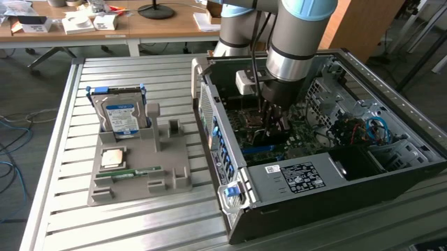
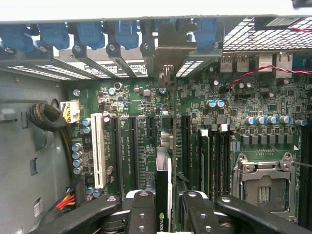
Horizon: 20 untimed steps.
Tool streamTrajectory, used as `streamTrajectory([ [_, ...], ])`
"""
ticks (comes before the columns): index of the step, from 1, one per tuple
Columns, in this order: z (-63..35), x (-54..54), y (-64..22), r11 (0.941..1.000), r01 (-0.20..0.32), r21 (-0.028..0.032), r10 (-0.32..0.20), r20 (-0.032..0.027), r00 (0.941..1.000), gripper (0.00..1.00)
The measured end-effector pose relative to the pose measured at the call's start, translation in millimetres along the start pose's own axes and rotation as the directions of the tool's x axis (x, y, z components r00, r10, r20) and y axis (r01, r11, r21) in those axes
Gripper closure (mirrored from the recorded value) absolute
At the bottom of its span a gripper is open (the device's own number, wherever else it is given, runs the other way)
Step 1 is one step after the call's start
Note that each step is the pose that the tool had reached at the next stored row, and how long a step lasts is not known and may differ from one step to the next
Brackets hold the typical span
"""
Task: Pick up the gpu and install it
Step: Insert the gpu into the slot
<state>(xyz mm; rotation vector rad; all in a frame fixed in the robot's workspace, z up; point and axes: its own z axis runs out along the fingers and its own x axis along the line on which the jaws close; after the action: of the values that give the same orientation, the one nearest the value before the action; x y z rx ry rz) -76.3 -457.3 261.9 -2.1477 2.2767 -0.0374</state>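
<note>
The gpu (image 2: 163, 195) appears edge-on in the wrist view as a thin dark card with a green logo. It stands upright between my two black fingers (image 2: 141, 212), and its metal bracket (image 2: 168, 53) reaches up to the case's rear slot openings. My gripper (image 2: 165, 214) is shut on the gpu, just above the motherboard's (image 2: 141, 146) long black slots. In the exterior view my gripper (image 1: 269, 119) is lowered inside the open computer case (image 1: 300, 175), over the green board.
A white slot (image 2: 99, 151) and a bundle of cables (image 2: 46, 117) lie beside the card, and a CPU socket (image 2: 265, 185) lies on its other side. On the exterior view's left, a grey holder (image 1: 140, 162) carries a silver hard drive (image 1: 122, 112) and a green memory stick (image 1: 136, 171).
</note>
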Motion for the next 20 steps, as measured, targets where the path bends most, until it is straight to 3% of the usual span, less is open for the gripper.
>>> streamTrajectory([
  [17, 0.0, -0.1, -1.2, 1.0, 0.0, -0.0051, 0.0, -0.0003, 1.0, 0.74],
  [20, 0.1, -0.1, -1.5, 1.0, 0.0, -0.0082, 0.0, -0.0006, 1.0, 0.74],
])
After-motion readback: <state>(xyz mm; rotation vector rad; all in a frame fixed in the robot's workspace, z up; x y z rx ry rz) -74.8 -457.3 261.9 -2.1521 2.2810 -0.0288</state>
